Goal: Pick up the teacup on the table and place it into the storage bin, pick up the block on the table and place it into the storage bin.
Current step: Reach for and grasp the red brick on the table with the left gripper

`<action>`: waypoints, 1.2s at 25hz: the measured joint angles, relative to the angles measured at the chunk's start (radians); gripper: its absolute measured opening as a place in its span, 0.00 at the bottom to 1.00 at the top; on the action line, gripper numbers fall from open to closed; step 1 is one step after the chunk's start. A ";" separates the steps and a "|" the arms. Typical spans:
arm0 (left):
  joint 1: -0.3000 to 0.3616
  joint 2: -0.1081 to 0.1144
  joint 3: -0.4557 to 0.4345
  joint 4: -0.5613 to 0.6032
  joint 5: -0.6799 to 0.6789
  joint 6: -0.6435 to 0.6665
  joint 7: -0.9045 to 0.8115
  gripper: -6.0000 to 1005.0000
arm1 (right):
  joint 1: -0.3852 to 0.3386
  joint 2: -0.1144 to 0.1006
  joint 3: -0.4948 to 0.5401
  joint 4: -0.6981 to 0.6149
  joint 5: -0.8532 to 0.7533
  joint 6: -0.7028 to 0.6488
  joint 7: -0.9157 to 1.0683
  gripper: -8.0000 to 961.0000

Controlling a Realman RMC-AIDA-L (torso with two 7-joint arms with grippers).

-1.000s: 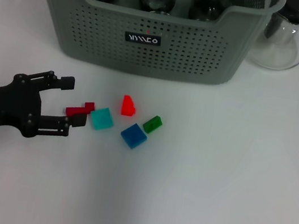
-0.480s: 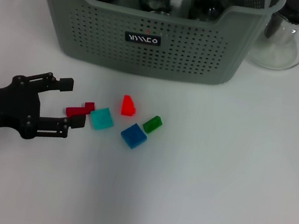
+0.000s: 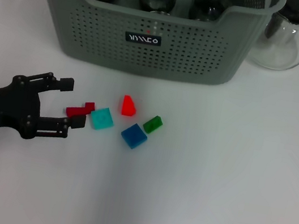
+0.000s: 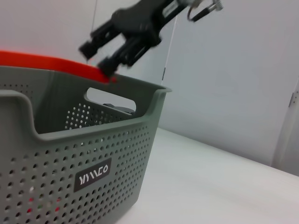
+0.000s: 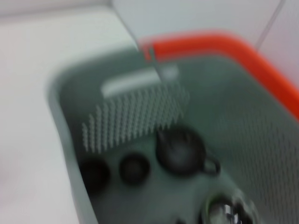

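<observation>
I have the left gripper above the tabletop near its left edge, fingers spread wide and holding nothing. The dark red block lies on the tabletop, well below the fingertips. It is the leftmost of five blocks in the middle of the tabletop; the teal block sits just beside it, with the bright red block, blue block and green block beyond.

The storage bin stands along the far edge, label facing me, with dark teaware and glass items already inside, so I judge the block step is the one in hand. A clear glass pitcher stands at the bin's right end.

The right gripper shows only in the left wrist view, hanging above the bin's rim, fingers apparently apart.

To do this well, I'd ease the left gripper forward and down until both fingers straddle the dark red block, keeping clear of the teal one, then close on its longer faces. I'd lift straight up high enough to clear the bin's front wall before carrying it over.
</observation>
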 joint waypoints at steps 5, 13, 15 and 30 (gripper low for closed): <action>-0.002 0.001 0.000 0.002 0.000 0.003 -0.002 0.88 | -0.165 -0.007 0.026 -0.315 0.222 -0.099 -0.019 0.86; -0.003 0.003 -0.001 0.005 0.000 0.006 -0.004 0.88 | -0.422 -0.051 0.177 -0.548 0.746 -0.331 -0.180 0.86; -0.003 0.003 -0.003 0.005 0.000 0.006 -0.004 0.88 | -0.482 -0.054 0.213 -0.531 0.810 -0.395 -0.252 0.86; -0.087 0.010 0.080 0.252 0.257 0.017 -0.163 0.88 | -0.633 -0.048 0.311 -0.032 0.597 -0.599 -0.590 0.85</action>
